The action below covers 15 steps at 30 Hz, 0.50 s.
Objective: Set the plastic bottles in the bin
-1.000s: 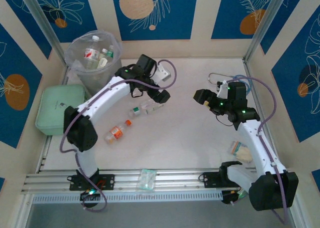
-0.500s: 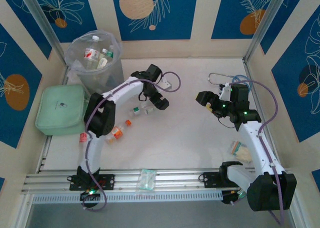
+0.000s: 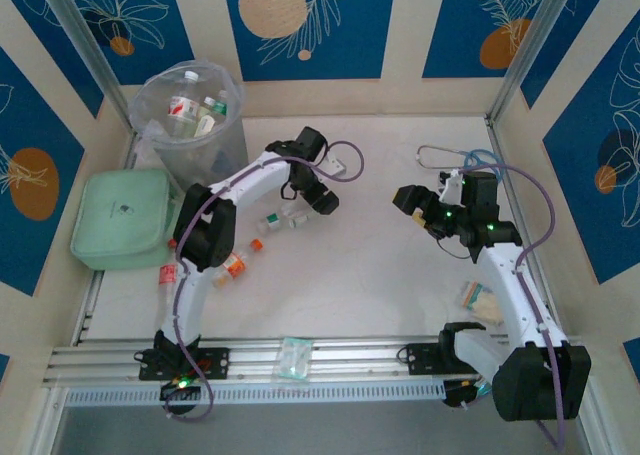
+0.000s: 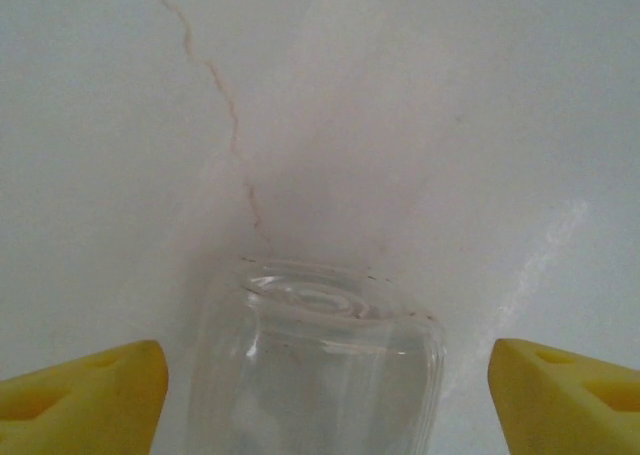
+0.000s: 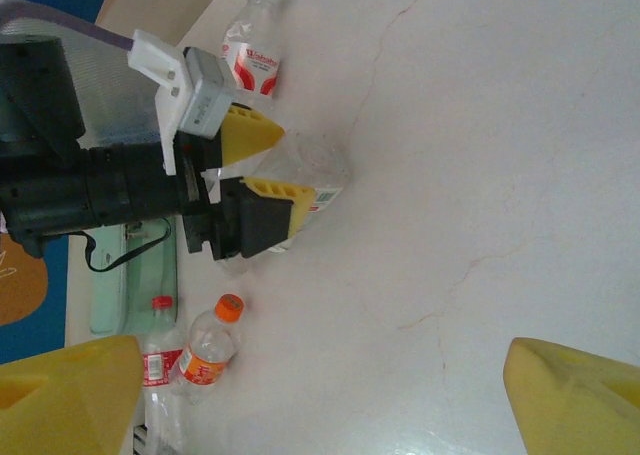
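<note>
my left fingers [image 4: 85,400] are released, one yellow pad on each side of a clear bottle [image 4: 320,345] that lies on its side on the desk [image 4: 420,95]. bare desk shows between each pad and the plastic, so nothing is gripped.

the bottle looks empty and thin-walled, so i'd expect it to be very light, to buckle under a hard squeeze, and to roll or skid off smooth round sides if a pad lands off-centre. i'd take it across the middle of the body, where the right wrist view shows a label band on the same bottle [image 5: 318,180]. that is probably the stiffest and least slippery part, and a gentle squeeze should do.

further out, a red-labelled bottle [image 5: 255,55] lies just beyond the left wrist, and an orange-capped bottle [image 5: 205,345] lies nearer the arm's base. the bin [image 3: 165,145] stands at the far left corner, well apart from the straddled bottle, with several bottles already inside.

my right fingers [image 5: 60,395] are spread wide and empty over bare desk on the right side.
</note>
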Tool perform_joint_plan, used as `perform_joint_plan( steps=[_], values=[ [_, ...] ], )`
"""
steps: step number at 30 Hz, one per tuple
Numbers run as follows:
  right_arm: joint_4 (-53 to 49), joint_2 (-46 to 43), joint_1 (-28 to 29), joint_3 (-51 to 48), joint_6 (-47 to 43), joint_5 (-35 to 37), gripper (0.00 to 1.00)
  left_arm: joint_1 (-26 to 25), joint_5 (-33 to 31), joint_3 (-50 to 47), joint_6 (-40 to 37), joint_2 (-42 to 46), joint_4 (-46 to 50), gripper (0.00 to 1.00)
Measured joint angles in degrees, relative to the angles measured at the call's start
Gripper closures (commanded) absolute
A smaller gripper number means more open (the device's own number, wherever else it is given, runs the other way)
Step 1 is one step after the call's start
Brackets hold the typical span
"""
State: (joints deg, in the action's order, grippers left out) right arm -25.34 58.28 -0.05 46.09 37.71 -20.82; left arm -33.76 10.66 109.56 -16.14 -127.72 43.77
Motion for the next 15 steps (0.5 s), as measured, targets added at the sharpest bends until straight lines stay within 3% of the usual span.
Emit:
perform_joint_plan(
  steps=[3,6,15],
  values=[
    [0.0,0.0,-0.4,0.0,0.0,0.0,0.07,0.0,-0.8,0.9,0.1,0.0,0.2,0.18],
    [0.0,0.0,-0.5,0.0,0.0,-0.2,0.07,0.0,-1.5,1.1,-0.2,0.0,0.6,0.01],
    [0.0,0.0,-0.7,0.0,-0.2,-0.4,0.07,0.0,-4.3,-1.8,-0.9,-0.1,1.7,0.0]
  ],
)
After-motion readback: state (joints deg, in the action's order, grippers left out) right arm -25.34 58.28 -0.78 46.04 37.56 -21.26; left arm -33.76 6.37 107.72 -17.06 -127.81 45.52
